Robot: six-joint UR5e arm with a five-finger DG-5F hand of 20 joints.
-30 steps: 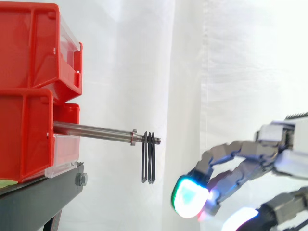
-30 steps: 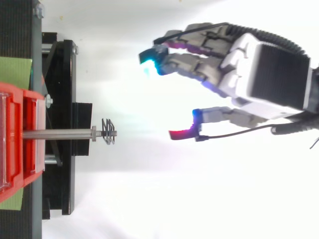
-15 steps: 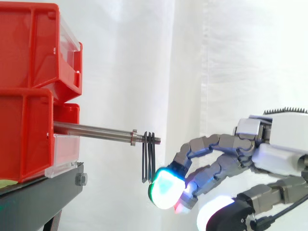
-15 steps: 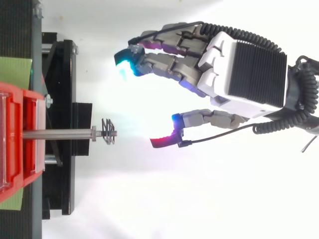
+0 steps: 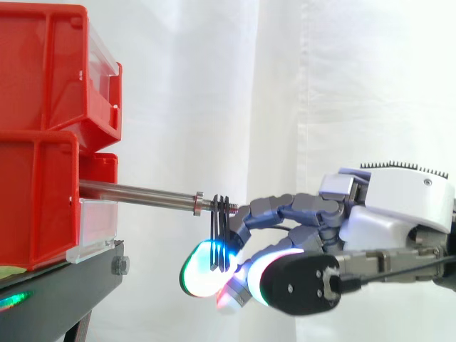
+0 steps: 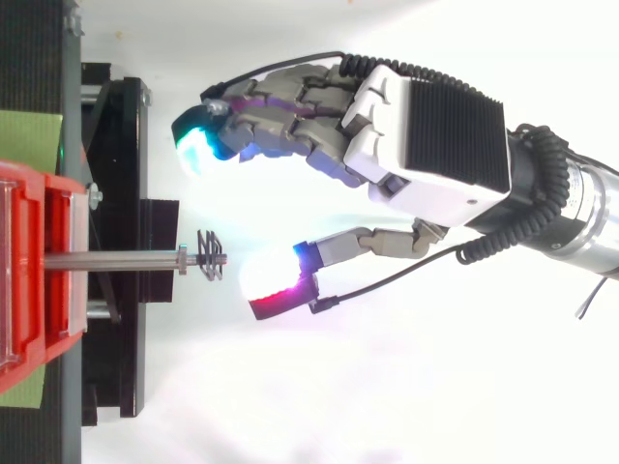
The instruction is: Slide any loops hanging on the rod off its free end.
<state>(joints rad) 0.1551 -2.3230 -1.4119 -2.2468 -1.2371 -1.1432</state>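
At the free end of the rod (image 5: 142, 192), dark loops (image 5: 219, 228) hanging, hand (image 6: 426, 135) just beside them, spread open.

Smooth, polished metal on the rod (image 5: 135, 191); thin, dark and matt for the loops (image 5: 219, 226). Glossy red plastic for the bins (image 5: 43, 64), matt black metal on the stand (image 5: 50, 299), soft white cloth as curtain (image 5: 342, 85).
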